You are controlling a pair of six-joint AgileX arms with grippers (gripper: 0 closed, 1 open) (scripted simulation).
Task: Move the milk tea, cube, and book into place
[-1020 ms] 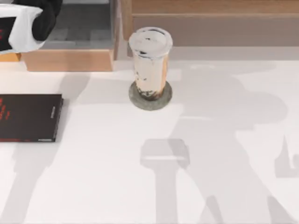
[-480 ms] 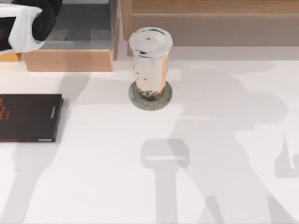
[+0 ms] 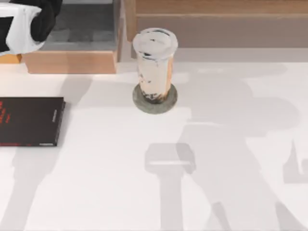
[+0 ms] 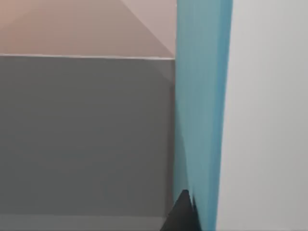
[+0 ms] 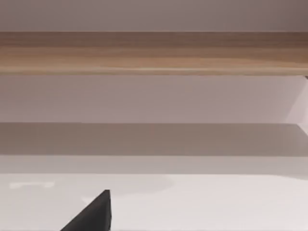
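The milk tea (image 3: 155, 60), a clear cup with a white domed lid, stands upright on a flat grey coaster (image 3: 155, 102) at the back middle of the table. My left arm (image 3: 24, 24) reaches into the wooden shelf at the back left. In the left wrist view the light-blue book (image 4: 199, 115) stands upright, very close, with my left gripper (image 4: 185, 216) shut on it and a dark fingertip (image 4: 182, 211) against its cover. The cube is out of view. My right gripper (image 5: 94, 214) hangs above the table, facing the shelf.
A thin black book with red lettering (image 3: 29, 120) lies flat at the table's left edge. The wooden shelf (image 3: 216, 24) runs along the back, with a grey-lined compartment (image 3: 82, 26) at its left. Arm shadows fall across the white tabletop (image 3: 120, 192).
My left arm has shifted slightly left and farther back into the shelf corner. The milk tea and the black book have not moved.
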